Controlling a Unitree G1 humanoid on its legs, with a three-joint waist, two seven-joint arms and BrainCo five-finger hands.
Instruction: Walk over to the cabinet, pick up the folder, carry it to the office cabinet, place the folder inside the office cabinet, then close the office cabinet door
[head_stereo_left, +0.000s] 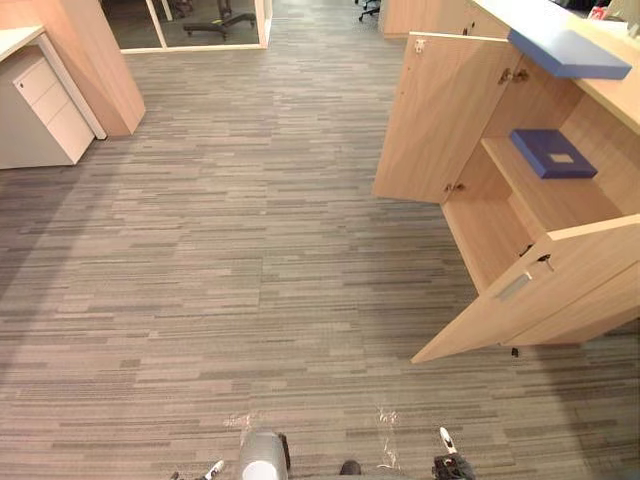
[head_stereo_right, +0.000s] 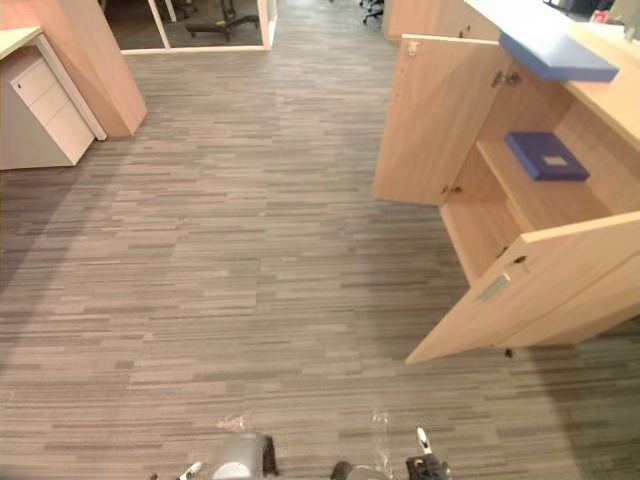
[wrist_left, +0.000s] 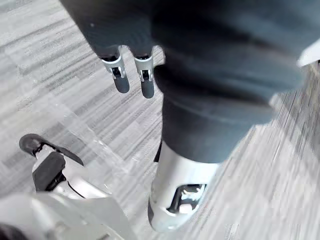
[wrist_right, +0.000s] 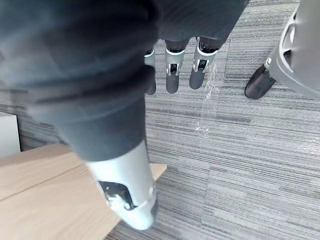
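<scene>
Both robot hands hang empty at my sides with fingers straight: left robot hand (wrist_left: 144, 75), right robot hand (wrist_right: 172, 75). A dark blue folder (head_stereo_left: 552, 153) lies flat, label up, toward the far end of the shelf (head_stereo_left: 570, 205) inside the office cabinet (head_stereo_left: 487, 232). I judge placing done and only shutting left, since the far door (head_stereo_left: 430, 120) and near door (head_stereo_left: 545, 290) stand wide. The folder's long axis seems to run along the shelf's front edge, though foreshortening leaves me unsure. A paler folder (head_stereo_left: 568, 52) overhangs the front edge of the counter (head_stereo_left: 615, 97).
</scene>
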